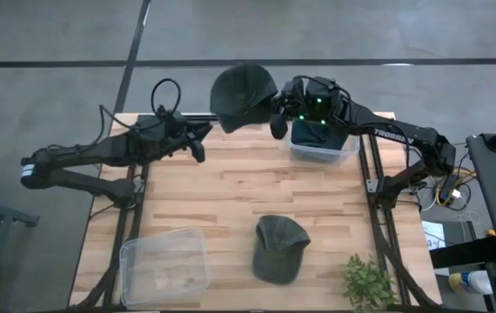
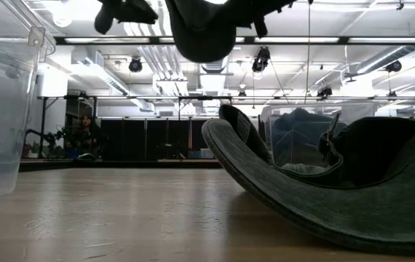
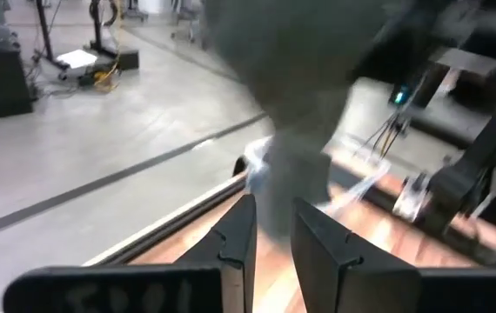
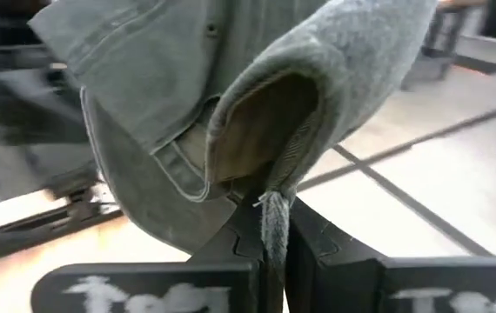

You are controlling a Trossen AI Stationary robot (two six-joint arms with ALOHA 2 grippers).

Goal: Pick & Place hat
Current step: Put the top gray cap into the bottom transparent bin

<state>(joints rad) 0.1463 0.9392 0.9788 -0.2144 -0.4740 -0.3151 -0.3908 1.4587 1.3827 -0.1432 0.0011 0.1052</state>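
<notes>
High view: right gripper [image 1: 276, 111] is holding one hat [image 1: 243, 94] aloft past the table's far edge, left gripper [image 1: 197, 139] waiting beside | low view: second hat [image 2: 324, 191] is lying on the table [image 2: 120, 218] | left wrist: fingers [image 3: 235, 239] are standing slightly parted, empty | right wrist: fingers [image 4: 318, 235] are pinching hat fabric.

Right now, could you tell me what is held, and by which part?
The right gripper pinches the raised hat by its fabric edge; the left gripper holds nothing.
</notes>
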